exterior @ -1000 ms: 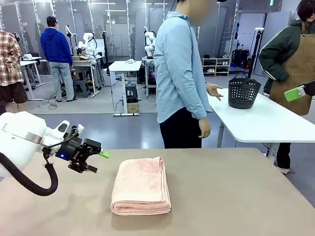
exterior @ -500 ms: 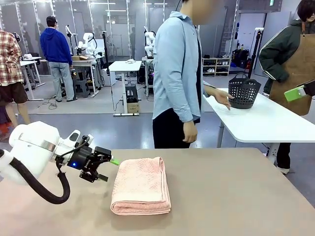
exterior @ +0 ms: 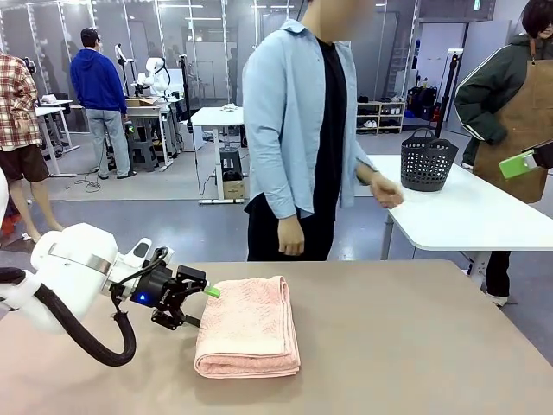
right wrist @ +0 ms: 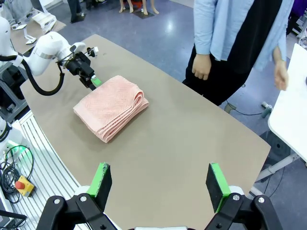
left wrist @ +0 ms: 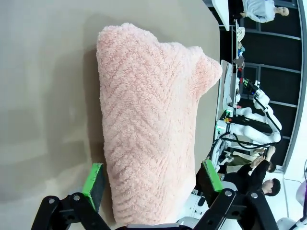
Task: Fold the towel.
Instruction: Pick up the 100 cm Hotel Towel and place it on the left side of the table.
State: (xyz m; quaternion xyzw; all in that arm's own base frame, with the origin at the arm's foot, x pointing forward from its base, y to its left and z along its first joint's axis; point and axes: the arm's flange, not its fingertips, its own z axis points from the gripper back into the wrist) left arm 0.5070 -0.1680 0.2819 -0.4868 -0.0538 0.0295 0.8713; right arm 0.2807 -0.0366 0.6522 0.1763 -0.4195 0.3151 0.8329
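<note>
The pale salmon-pink towel lies folded into a thick rectangle in the middle of the brown table. My left gripper is open at the towel's left edge. In the left wrist view the towel runs up between the two green pads, which stand on either side of its near end without pressing it. The right gripper hangs open high above the table with nothing in it, and the towel and the left gripper lie far below it.
A person in a light blue shirt stands at the table's far edge, one hand down and the other held out toward the white table. A dark perforated basket sits on a white table at the back right. Another person stands at the far right.
My left gripper has moved right across the table to the towel's left edge, staying open. The person has turned from the white table to face my table.
</note>
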